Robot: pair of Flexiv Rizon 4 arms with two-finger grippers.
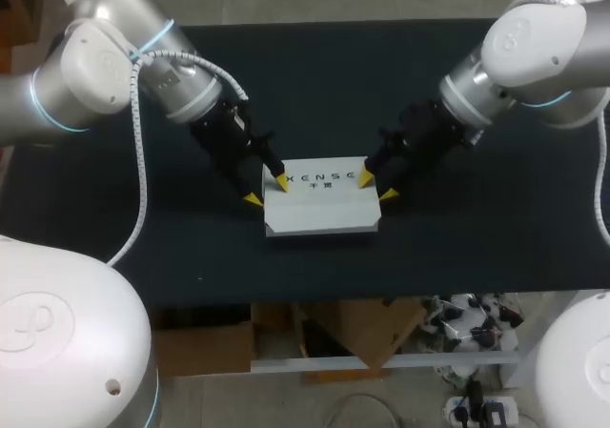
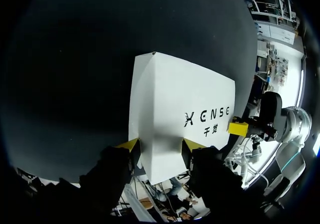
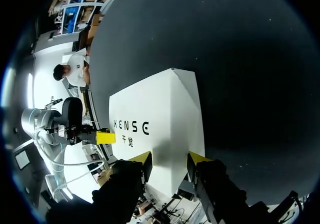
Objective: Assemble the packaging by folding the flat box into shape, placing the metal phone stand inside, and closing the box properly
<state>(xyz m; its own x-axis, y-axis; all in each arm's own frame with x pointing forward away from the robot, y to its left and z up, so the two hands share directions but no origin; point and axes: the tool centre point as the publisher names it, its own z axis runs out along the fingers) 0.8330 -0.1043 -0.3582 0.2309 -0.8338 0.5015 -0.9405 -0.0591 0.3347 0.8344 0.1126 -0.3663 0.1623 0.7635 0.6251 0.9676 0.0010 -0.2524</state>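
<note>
I've got the white box [image 1: 322, 207] in the middle of the dark table [image 1: 457, 247]. My left gripper [image 1: 267, 191] is at its left end, fingers spread, one tip over the top, one just off the edge. My right gripper [image 1: 376, 187] mirrors that at the right end, spread too. Whether the tips actually touch cardboard, I can't quite tell.

Dark table [image 1: 315, 75], matte black top, evenly lit, straight front edge

White box [image 1: 322, 209] with black lettering, black table [image 1: 381, 75], left hand [image 1: 267, 191] and right hand [image 1: 376, 187] black with yellow tips
</note>
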